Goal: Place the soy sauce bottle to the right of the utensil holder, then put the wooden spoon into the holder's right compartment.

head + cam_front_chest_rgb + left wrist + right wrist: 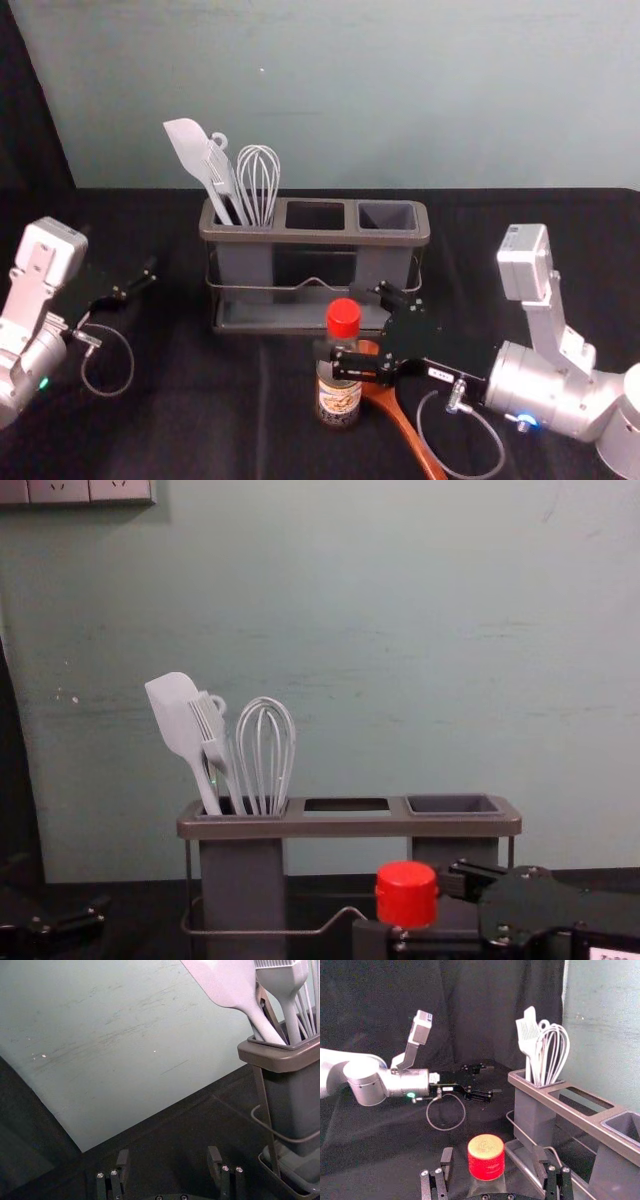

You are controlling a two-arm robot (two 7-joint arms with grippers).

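Black cloth (200, 400) bears a red-capped bottle (338, 398), right hand (348, 325) astride it.

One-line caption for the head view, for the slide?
Right hand open around the soy sauce bottle, wooden spoon alongside, utensil holder behind.

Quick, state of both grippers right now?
Left gripper: open, nothing between its fingers.
Right gripper: open around the soy sauce bottle, not gripping it.

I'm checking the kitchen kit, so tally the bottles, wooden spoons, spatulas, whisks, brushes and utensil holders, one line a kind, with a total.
Bottle: 1
Wooden spoon: 1
Spatula: 1
Whisk: 1
Brush: 1
Utensil holder: 1
Total: 6
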